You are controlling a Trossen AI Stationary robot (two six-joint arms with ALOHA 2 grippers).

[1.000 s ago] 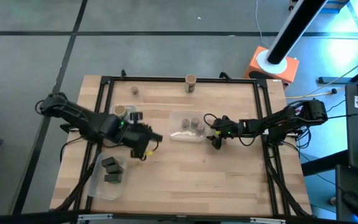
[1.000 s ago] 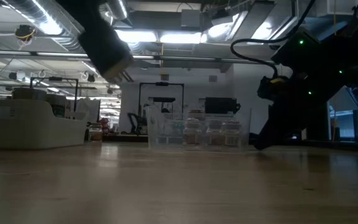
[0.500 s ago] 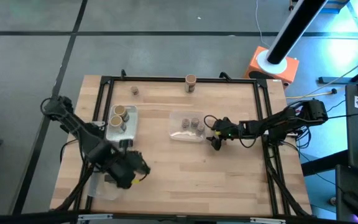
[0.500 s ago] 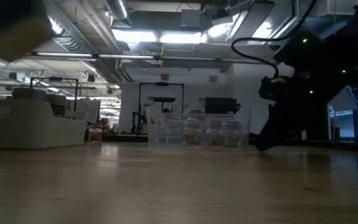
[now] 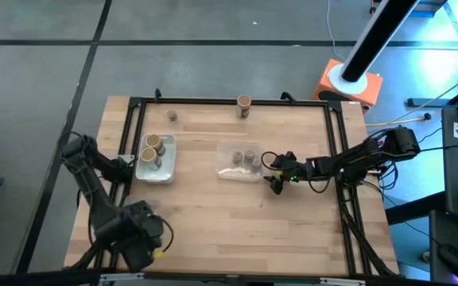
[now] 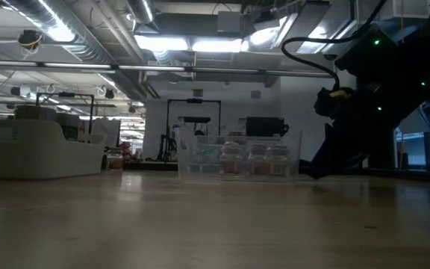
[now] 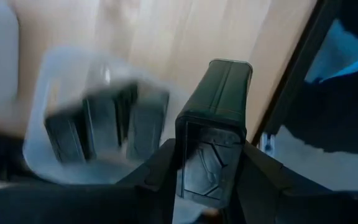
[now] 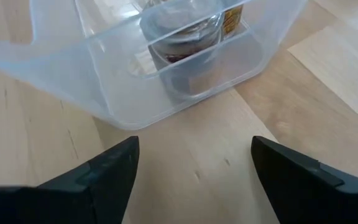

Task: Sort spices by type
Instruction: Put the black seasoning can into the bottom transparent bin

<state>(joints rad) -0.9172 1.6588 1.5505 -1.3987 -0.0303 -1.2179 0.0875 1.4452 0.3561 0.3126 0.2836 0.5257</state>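
The left pincer [image 7: 207,180] is grasping a dark grey rectangular packet [image 7: 213,124] and is hanging over the clear tray [image 7: 39,93] near the table's [image 5: 237,230] front left corner, where three similar packets [image 7: 104,127] are lying. The right pincer [image 8: 191,168] is standing released, low over the table, just beside the middle tray [image 8: 166,93] containing squat round jars [image 8: 182,31].

A dark grey rectangular packet [image 7: 213,134] stands clamped between the left gripper's [image 7: 211,180] fingers, above the clear tray [image 7: 39,93] where three more dark packets [image 7: 104,127] lie side by side. Just behind that tray, two tan-topped jars [image 5: 153,148] stand upright together in another tray, squat jars [image 5: 248,158] cluster in a third, and a tall tan-topped jar [image 5: 244,105] and a small jar [image 5: 172,117] stand loose.
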